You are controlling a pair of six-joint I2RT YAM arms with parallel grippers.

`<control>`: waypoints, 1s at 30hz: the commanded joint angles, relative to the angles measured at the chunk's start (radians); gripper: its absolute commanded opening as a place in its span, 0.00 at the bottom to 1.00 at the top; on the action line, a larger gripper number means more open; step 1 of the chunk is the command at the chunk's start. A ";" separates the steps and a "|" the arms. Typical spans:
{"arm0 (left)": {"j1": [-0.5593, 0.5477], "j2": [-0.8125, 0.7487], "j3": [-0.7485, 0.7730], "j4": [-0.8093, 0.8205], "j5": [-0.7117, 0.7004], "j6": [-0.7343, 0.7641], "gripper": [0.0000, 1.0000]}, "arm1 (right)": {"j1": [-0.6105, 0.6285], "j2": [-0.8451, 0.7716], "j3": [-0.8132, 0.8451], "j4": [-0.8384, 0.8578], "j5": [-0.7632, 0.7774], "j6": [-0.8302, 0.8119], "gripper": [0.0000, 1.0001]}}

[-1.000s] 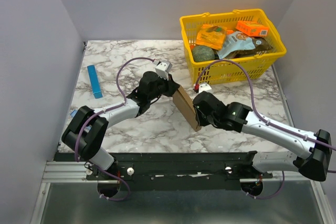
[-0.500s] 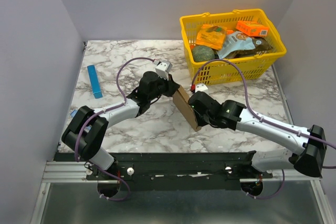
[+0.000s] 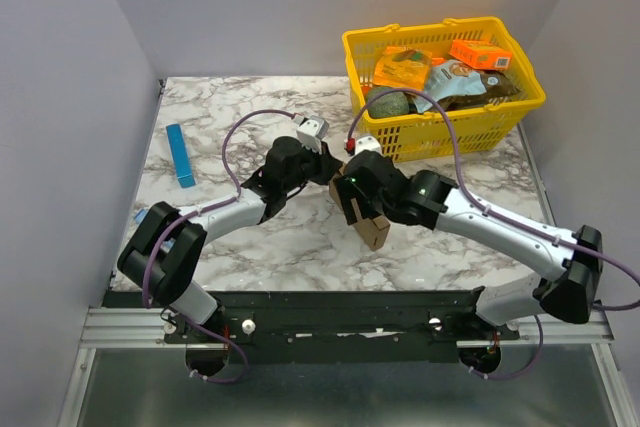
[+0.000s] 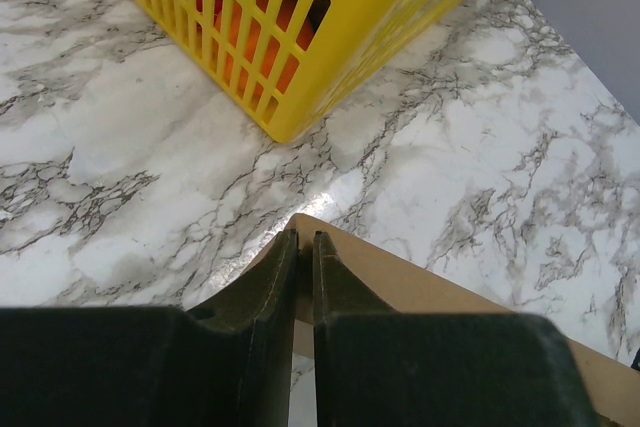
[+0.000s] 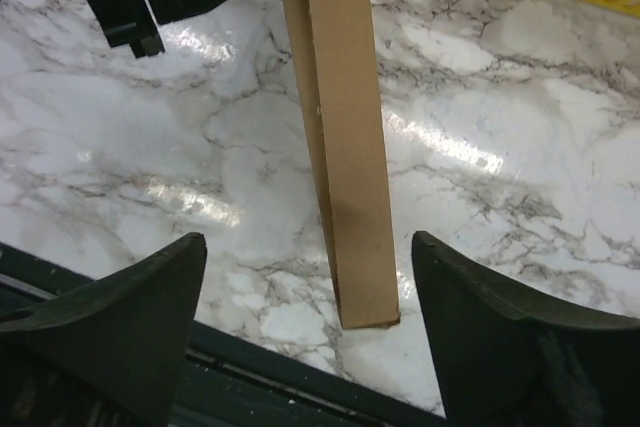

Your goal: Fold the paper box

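**You are holding the carton on edge while the right jaws are standing wide around it.**

Your left gripper (image 4: 303,237) is pinching, almost closed, the upper corner of the plain brown cardboard paper box (image 5: 345,147). The box is standing edge-up near the middle of the white-and-grey marbled table surface (image 3: 250,107), a little toward its near edge. Your right gripper (image 5: 307,247) is hanging wide apart astride the panel, gripping nothing. You should be closing squarely on the flat panel beside a crease, I judge, while the left pinch is anchoring it. A yellow plastic lattice basket (image 3: 450,132) is sitting at the far right corner, a thin blue strip (image 3: 181,155) is lying near the left edge, and plain grey walls are enclosing three sides.
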 commanded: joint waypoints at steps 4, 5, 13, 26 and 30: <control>-0.008 0.046 -0.067 -0.213 -0.016 0.014 0.17 | -0.044 0.127 0.010 0.123 0.060 -0.168 0.97; -0.008 0.045 -0.067 -0.213 -0.014 0.014 0.17 | -0.049 0.135 0.005 0.149 0.064 -0.175 0.97; -0.008 0.036 -0.064 -0.220 -0.003 0.011 0.17 | -0.102 0.191 -0.074 0.247 0.055 -0.248 0.88; -0.005 0.010 -0.022 -0.256 -0.003 0.000 0.31 | -0.110 0.170 -0.194 0.350 -0.040 -0.342 0.43; 0.011 -0.012 0.009 -0.272 -0.014 0.001 0.49 | -0.110 0.173 -0.208 0.355 -0.051 -0.345 0.40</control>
